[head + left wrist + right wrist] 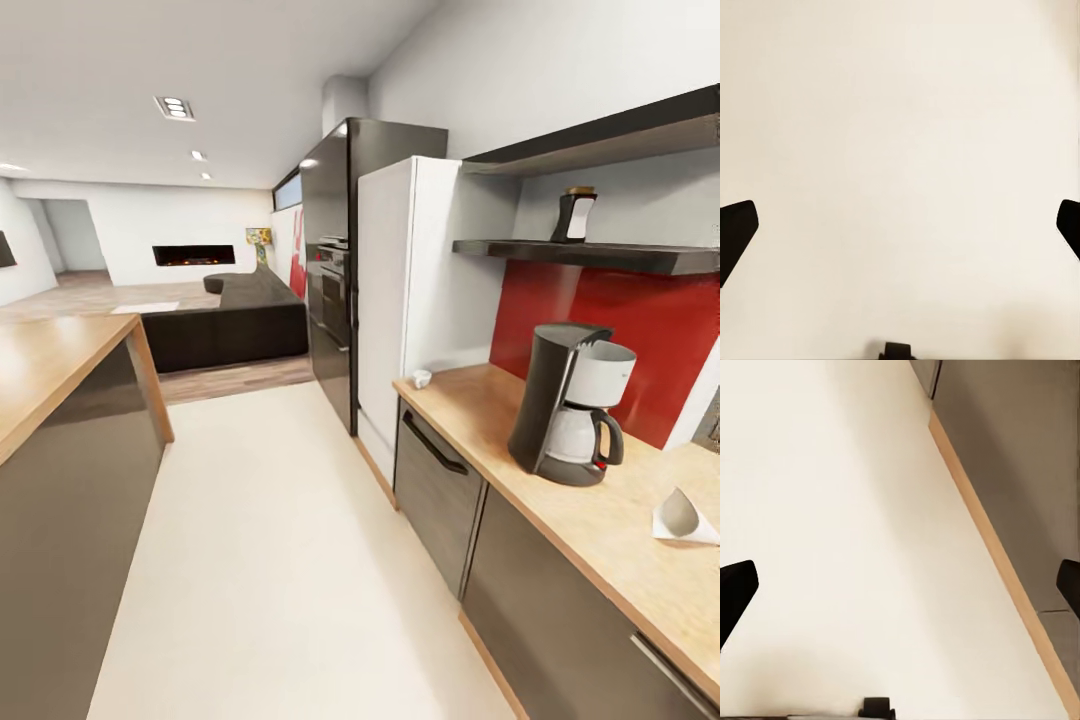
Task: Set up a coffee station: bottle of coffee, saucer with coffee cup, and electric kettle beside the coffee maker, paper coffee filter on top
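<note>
While robot faced kitchen, coffee maker (pixel 568 405) stood on bench (pixel 600 520); paper filter (pixel 684 518) lay beside it; coffee bottle (pixel 574 215) sat on shelf (pixel 590 255); cup (pixel 422 378) near bench end; left claw (pixel 900 225) and right claw (pixel 900 585) wide open, empty, over floor (pixel 270 560); most steps apparently undone.

No lettering, brand, number or sign can be read anywhere here; the coffee maker (pixel 570 403) and the shelf's bottle of coffee (pixel 574 215) look unmarked.

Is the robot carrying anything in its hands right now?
No. Both the left hand and the right hand are open, with nothing held between their fingers.
</note>
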{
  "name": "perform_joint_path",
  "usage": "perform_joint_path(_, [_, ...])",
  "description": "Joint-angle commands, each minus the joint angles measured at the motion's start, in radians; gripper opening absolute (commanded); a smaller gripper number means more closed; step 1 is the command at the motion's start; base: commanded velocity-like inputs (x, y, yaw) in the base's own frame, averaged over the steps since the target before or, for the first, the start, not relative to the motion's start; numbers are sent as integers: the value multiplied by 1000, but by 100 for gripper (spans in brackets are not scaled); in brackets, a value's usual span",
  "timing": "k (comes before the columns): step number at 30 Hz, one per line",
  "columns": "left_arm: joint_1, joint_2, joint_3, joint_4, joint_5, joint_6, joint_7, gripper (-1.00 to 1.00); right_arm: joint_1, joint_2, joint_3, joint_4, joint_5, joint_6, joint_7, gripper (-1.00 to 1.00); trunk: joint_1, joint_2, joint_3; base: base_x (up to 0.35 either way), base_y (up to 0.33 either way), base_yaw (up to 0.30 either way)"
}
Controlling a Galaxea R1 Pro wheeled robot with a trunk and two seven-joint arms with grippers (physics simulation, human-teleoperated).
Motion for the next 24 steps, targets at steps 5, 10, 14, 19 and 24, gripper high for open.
perform_joint_path(5, [0, 0, 1, 1, 5, -3, 0, 100, -1, 1, -1, 1, 0, -3, 0, 100, 1, -1, -1, 339, 141, -288])
perform_joint_path(10, [0, 0, 1, 2, 7, -3, 0, 100, -1, 2, 0, 1, 0, -2, 0, 100, 1, -1, -1, 328, 169, -282])
perform_joint_path(14, [0, 0, 1, 1, 7, -3, 0, 100, -1, 2, 0, 1, 1, -3, 0, 100, 1, -1, -1, 289, 224, -239])
perform_joint_path(19, [0, 0, 1, 2, 7, -3, 0, 100, -1, 2, 1, 1, 1, -3, 0, 100, 1, -1, -1, 282, 233, -153])
perform_joint_path(24, [0, 0, 1, 2, 7, -3, 0, 100, -1, 3, 1, 1, 1, -2, -2, 100, 1, -1, -1, 281, 234, -24])
